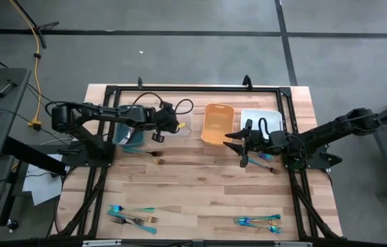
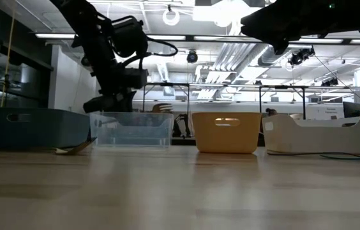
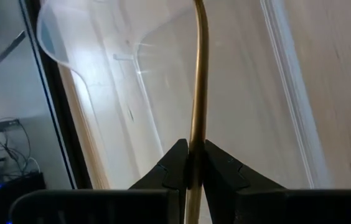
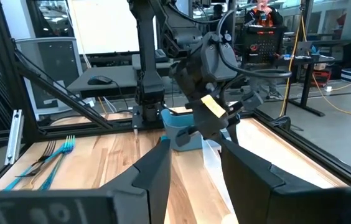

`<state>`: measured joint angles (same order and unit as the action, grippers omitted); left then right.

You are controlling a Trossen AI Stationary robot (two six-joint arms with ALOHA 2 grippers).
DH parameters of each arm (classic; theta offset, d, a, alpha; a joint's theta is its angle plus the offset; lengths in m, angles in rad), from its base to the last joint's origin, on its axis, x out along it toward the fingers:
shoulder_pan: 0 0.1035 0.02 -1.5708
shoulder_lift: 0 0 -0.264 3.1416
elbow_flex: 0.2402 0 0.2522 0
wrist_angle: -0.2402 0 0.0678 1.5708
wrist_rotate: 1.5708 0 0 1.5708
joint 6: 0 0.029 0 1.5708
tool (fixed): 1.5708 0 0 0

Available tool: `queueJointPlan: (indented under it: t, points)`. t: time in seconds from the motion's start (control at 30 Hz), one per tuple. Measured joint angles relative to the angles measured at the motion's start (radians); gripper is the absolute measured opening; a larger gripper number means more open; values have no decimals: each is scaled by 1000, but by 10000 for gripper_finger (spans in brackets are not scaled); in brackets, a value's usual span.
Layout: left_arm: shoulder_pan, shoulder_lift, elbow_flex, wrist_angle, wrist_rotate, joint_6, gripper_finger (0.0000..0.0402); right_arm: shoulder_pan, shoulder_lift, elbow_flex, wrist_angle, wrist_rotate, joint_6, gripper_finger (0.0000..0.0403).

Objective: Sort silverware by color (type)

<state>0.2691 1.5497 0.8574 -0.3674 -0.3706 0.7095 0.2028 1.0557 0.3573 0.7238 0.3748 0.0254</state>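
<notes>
Left wrist view showing left end effector [image 3: 191, 171] pinching a gold utensil [image 3: 198, 87] over the clear bin [image 3: 101, 50]; possibly snagging on the bin wall and dropping outside if letting go early. Farther across the table [image 1: 200, 199], right end effector [image 1: 243, 145] hanging part open, holding nothing, beside the white bin [image 1: 261, 118]

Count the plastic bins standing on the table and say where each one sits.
4, in a row along the far edge: teal bin at the left, clear bin next, orange bin in the middle, white bin at the right. None seems hidden.
</notes>
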Motion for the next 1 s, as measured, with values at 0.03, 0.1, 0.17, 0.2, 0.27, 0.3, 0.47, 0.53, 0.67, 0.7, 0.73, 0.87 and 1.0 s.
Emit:
queueJointPlan:
  t: [0.03,0.1,0.17,0.2,0.27,0.3,0.47,0.53,0.67,0.7,0.73,0.87,1.0]
  points:
    - [2,0,0,1,0,-11,31,0,0,0,0,0,0,136]
    - [8,0,0,1,0,-27,26,0,0,0,0,0,0,136]
    - [18,0,0,0,0,-45,22,0,0,0,0,1,0,136]
    - [22,0,0,-2,-2,-51,21,0,0,0,0,1,0,136]
    - [30,0,0,-4,-21,-64,21,0,0,0,0,1,0,136]
    - [33,0,0,-3,-34,-71,23,0,0,0,0,1,0,136]
    - [34,0,0,-3,-62,-72,46,0,0,0,0,2,0,136]
    - [34,0,0,-6,-62,-72,51,0,0,0,0,2,0,136]
    - [34,0,0,-25,-65,-70,58,0,0,0,0,2,0,136]
    - [33,0,0,-34,-66,-70,60,0,0,0,0,2,0,136]
    - [31,0,0,-42,-74,-70,62,0,0,0,0,2,0,136]
    - [13,-20,0,-64,-118,-72,75,0,0,0,0,2,0,136]
    - [-10,-72,19,-84,-122,-123,96,0,0,0,0,3,0,136]
